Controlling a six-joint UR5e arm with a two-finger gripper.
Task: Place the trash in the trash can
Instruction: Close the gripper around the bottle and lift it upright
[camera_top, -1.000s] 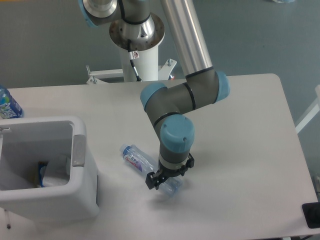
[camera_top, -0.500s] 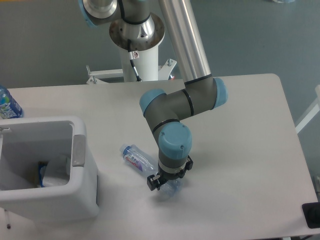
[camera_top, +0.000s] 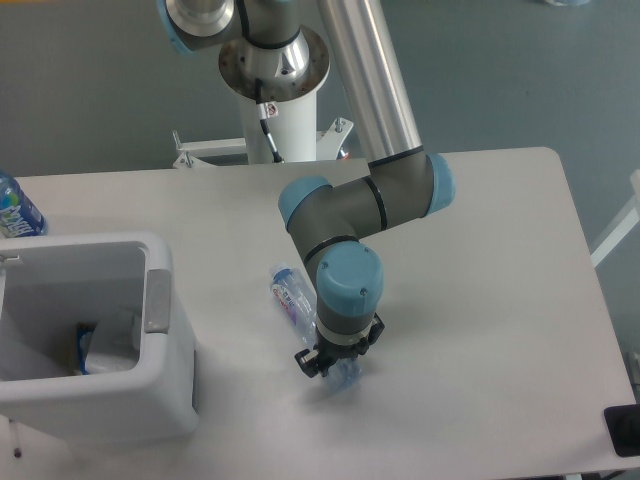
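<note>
The clear crushed plastic bottle (camera_top: 294, 294) with a bluish label sits mid-table, its cap end pointing up and to the left. My gripper (camera_top: 333, 368) points down and is shut on the bottle's lower end, close to the table top. The white trash can (camera_top: 165, 335) stands at the left front, about a bottle's length from the bottle. The white crumpled paper piece (camera_top: 112, 347) lies inside the can, next to something blue and yellow.
A water bottle with a bright blue-and-green label (camera_top: 14, 209) stands at the far left edge behind the can. The robot's white pedestal (camera_top: 278, 110) rises behind the table. A dark object (camera_top: 624, 430) sits at the front right corner.
The bottle's free cap end has swung from lying out to the left to pointing up and nearer the arm. The gripper has closed on its lower end and shifted slightly.
</note>
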